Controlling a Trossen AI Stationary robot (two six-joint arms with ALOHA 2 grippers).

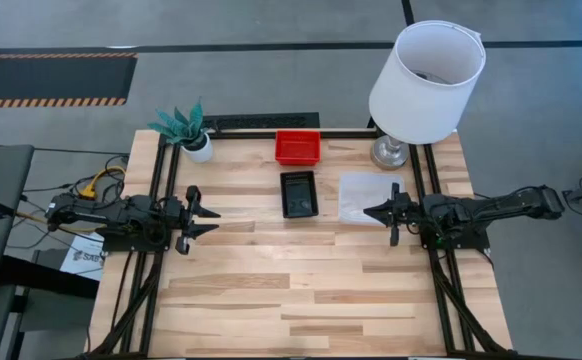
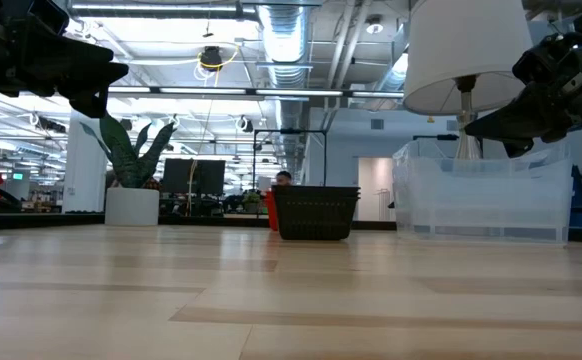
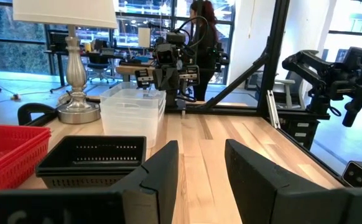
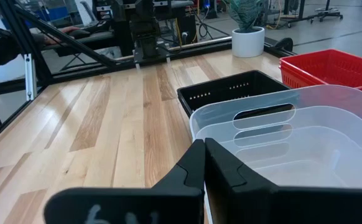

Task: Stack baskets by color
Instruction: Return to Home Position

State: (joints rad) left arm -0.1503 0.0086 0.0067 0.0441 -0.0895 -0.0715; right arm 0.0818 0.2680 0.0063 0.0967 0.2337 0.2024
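Pale wood worktop [image 1: 271, 290] on grey floor [image 1: 271, 30]; red baskets [image 1: 298, 147], black baskets [image 1: 298, 193] and clear baskets [image 1: 364, 196] sit upper centre. Left gripper [image 1: 216, 220] has its fingers released; right gripper [image 1: 368, 211] has them clenched, empty.

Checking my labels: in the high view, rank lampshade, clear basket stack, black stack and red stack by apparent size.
1. Lampshade, though it stands nearer the camera.
2. Clear stack.
3. Black stack and red stack look about alike.
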